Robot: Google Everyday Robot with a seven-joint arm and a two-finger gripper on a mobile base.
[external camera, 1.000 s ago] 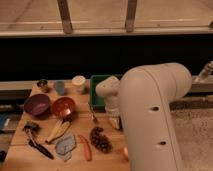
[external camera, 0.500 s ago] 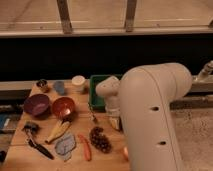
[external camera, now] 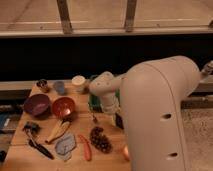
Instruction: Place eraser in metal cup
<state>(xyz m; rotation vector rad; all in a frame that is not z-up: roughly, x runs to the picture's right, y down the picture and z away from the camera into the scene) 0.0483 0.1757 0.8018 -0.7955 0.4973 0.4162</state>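
**Camera view: gripper low in front of green bin**

1. Arm. The white arm (external camera: 155, 115) fills the right half of the view. Its wrist reaches leftward over the table (external camera: 15, 150) and turns down.

2. Gripper. The gripper (external camera: 113, 119) hangs low over the table, just in front of the green bin (external camera: 91, 100) and to the right of the red bowl (external camera: 63, 107). Its jaws are slightly apart. Whether they pinch anything cannot be told.

3. Metal cup. The metal cup (external camera: 42, 85) stands upright at the back left corner of the table. It is the leftmost of three cups in a row. The blue-grey cup (external camera: 59, 87) is just beside it, and the white cup (external camera: 78, 82) follows further right. The metal cup is well apart from the gripper.

4. Eraser. The eraser cannot be made out with certainty; its place cannot be told.

5. Other items.
- A purple bowl (external camera: 36, 104) sits left of the red bowl, in front of the metal cup.
- A banana (external camera: 57, 131) lies in front of the red bowl.
- A black tool (external camera: 40, 148) lies near the front left edge.
- Grapes (external camera: 100, 140) lie in front of the gripper, with a red chili (external camera: 86, 147) just beside them on the left.
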